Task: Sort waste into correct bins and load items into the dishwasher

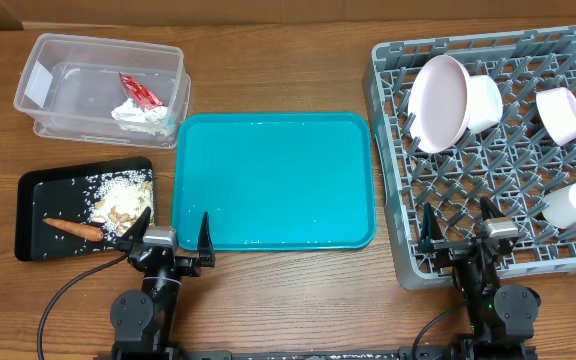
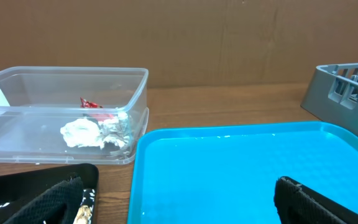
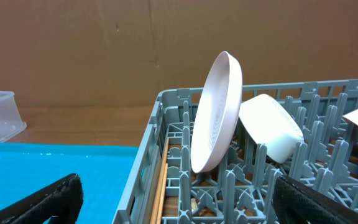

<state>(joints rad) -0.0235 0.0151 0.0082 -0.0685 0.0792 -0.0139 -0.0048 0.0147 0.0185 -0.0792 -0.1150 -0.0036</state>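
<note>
- Evidently, the step in hand is a last check. I judge sorting and loading finished, since the teal tray (image 1: 273, 180) lies bare.
- Method: I would scan the teal tray and the table round it for stray bits before moving. Any lift should go straight up, so that no finger clips the tray's near rim or the rack wall.
- Left gripper (image 1: 173, 225): at the teal tray's near-left corner, jaws spread wide, nothing held, nothing visibly touched.
- Right gripper (image 1: 458, 222): right of the teal tray's near-right corner, at the near edge of the dish rack (image 1: 488, 170), jaws spread wide, empty.
- Waste, left of the teal tray:
  - The red wrapper (image 1: 140, 92) and tissue (image 1: 140, 115) are in the clear tub (image 1: 103, 38), beyond the far-left corner.
  - The food scraps (image 1: 123, 200) and carrot (image 1: 73, 229) are in the black tray (image 1: 38, 185), just beside it.
- Items, in the rack right of the teal tray:
  - The plate (image 1: 438, 103) stands on edge.
  - There are two bowls (image 1: 485, 103) and a cup (image 1: 571, 205).
  - The chopsticks (image 3: 162, 180) lie along the wall nearest the tray.
</note>
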